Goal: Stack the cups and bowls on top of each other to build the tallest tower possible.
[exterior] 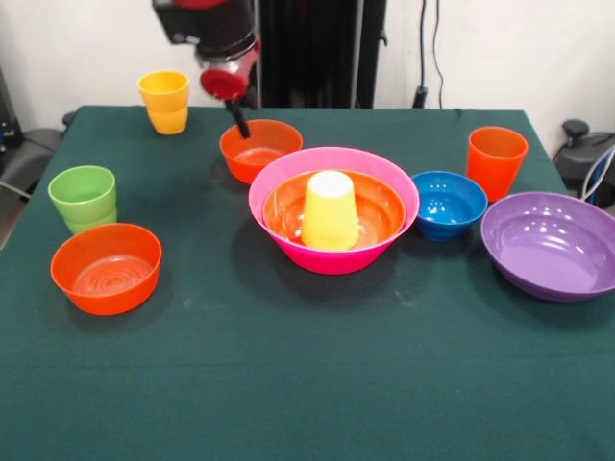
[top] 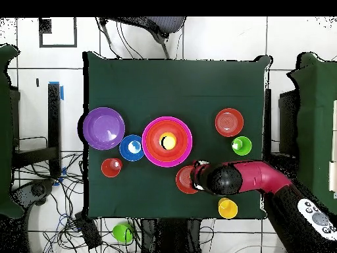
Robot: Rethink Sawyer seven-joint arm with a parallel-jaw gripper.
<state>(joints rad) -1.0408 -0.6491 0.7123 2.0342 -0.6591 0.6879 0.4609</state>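
The tower is the largest pink bowl (exterior: 333, 252) (top: 150, 153) at mid table, with the large orange bowl (exterior: 380, 213) nested in it and a yellow cup (exterior: 330, 211) (top: 168, 140) upside down inside. My gripper (exterior: 237, 123) (top: 196, 174) hangs over the left rim of a small orange bowl (exterior: 261, 152) (top: 183, 181) just behind the tower. The other small orange bowl (exterior: 106, 267) (top: 228, 122), the green cup (exterior: 84, 197) (top: 241, 145), the second yellow cup (exterior: 164, 101) (top: 228, 208), the orange cup (exterior: 496, 161) (top: 111, 167), the blue bowl (exterior: 448, 204) (top: 132, 147) and the purple bowl (exterior: 553, 245) (top: 103, 128) stand apart.
The green table (exterior: 307, 384) runs to its edges on all sides. The blue bowl touches the pink bowl's side. The robot's pedestal (exterior: 317, 48) stands behind the table. A green object (top: 122, 232) lies off the table near the base.
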